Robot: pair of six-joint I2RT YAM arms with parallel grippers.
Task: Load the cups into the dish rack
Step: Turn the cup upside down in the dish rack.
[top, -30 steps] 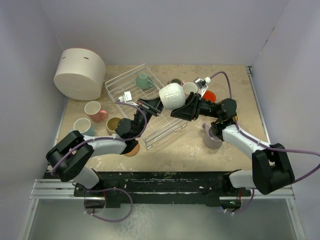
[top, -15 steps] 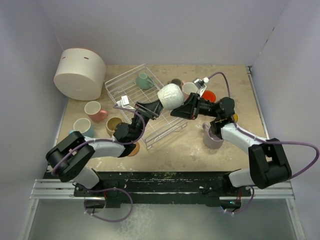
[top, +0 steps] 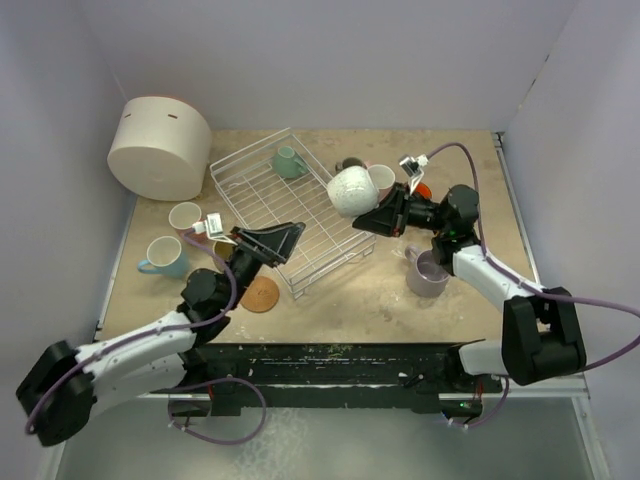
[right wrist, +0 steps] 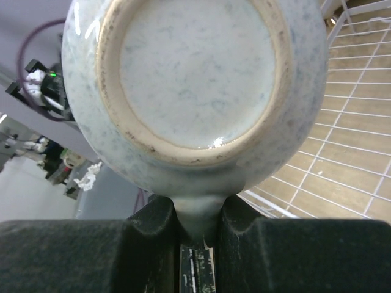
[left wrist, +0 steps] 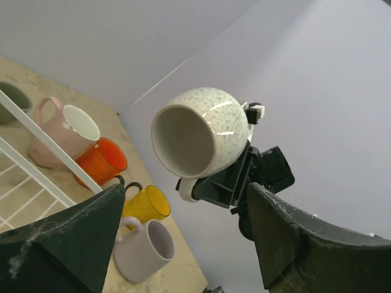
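One white speckled mug [top: 350,190] hangs in the air near the right-hand end of the dish rack [top: 268,203], tipped on its side with its mouth facing the left arm and its base facing the right wrist camera. The right gripper [top: 377,217] has its fingers clamped on the mug's handle. From overhead it is hard to judge how high the mug sits above the wires. A teal mug [top: 290,161] lies inside the rack at its far end. The left gripper [top: 290,232] hovers over the rack's near-left edge with its jaws spread wide and nothing between them, pointing toward the held mug. Just near it a cork coaster [top: 260,294] lies on the table [top: 340,300]. Left of the rack stand a pink mug [top: 188,218] and a light blue mug [top: 165,255], with a large white container [top: 158,147] behind them. On the right side are a lilac mug [top: 427,272], an orange mug [left wrist: 104,162] and a yellow mug [left wrist: 146,204].
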